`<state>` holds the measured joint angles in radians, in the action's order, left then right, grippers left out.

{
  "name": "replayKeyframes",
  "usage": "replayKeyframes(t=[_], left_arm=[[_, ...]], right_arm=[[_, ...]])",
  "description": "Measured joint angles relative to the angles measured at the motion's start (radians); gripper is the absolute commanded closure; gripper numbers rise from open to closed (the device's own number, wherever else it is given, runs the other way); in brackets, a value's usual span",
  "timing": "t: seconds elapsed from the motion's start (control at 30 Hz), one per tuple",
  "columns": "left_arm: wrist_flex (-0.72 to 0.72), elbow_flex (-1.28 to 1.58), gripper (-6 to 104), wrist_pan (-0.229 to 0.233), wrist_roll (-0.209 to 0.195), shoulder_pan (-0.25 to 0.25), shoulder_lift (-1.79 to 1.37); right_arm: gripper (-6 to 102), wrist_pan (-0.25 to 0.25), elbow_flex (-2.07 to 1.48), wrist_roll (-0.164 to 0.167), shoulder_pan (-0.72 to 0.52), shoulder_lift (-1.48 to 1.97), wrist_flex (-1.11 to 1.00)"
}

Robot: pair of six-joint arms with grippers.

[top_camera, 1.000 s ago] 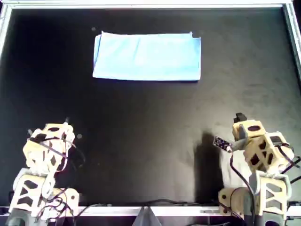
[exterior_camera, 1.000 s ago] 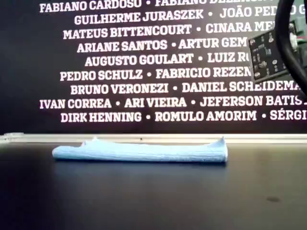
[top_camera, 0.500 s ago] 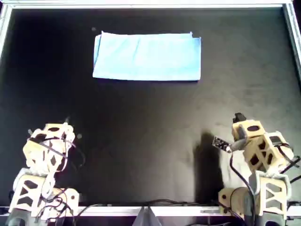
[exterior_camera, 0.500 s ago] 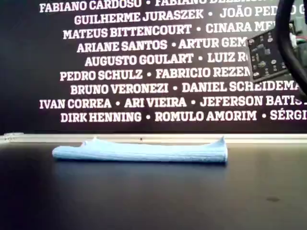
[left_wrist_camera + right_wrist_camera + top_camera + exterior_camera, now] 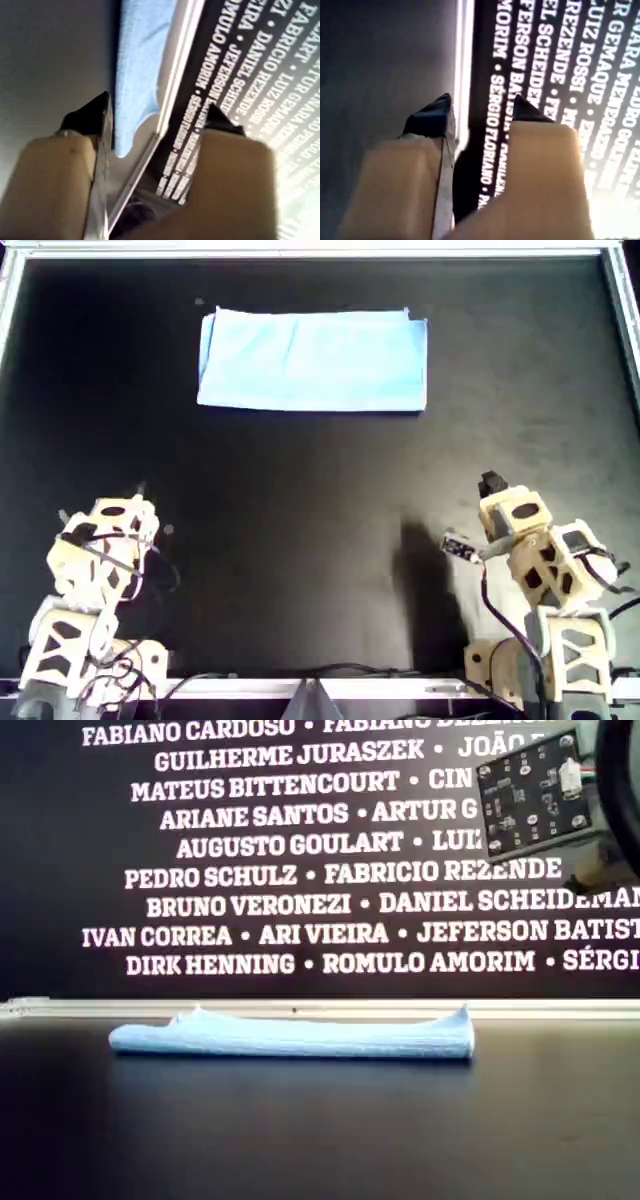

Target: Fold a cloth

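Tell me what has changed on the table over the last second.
The arm on the overhead view's right shifted toward that view's left and a little toward the cloth; in the exterior view its circuit board slid left and up. Nothing was gripped or released. The cloth stayed folded near the far edge, and the other arm barely moved.

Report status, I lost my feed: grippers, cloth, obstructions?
My first gripper open, empty. My second gripper open, empty. The cloth folded flat, untouched. Nothing in the way.
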<state>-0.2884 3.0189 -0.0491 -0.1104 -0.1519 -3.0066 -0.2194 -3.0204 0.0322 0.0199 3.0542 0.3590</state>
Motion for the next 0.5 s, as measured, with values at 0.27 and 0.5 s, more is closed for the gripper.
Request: replayKeyframes(t=[0.27,0.5], left_arm=[[0.222,0.002,-2,0.000,0.000,0.000,0.215],[0.290,0.003,-2,0.000,-0.006,0.000,0.221]], right_arm=[[22,-0.014,0.000,0.000,0.025,-0.014,-0.173],[20,-0.015,0.000,0.000,0.015,-0.014,-0.268]])
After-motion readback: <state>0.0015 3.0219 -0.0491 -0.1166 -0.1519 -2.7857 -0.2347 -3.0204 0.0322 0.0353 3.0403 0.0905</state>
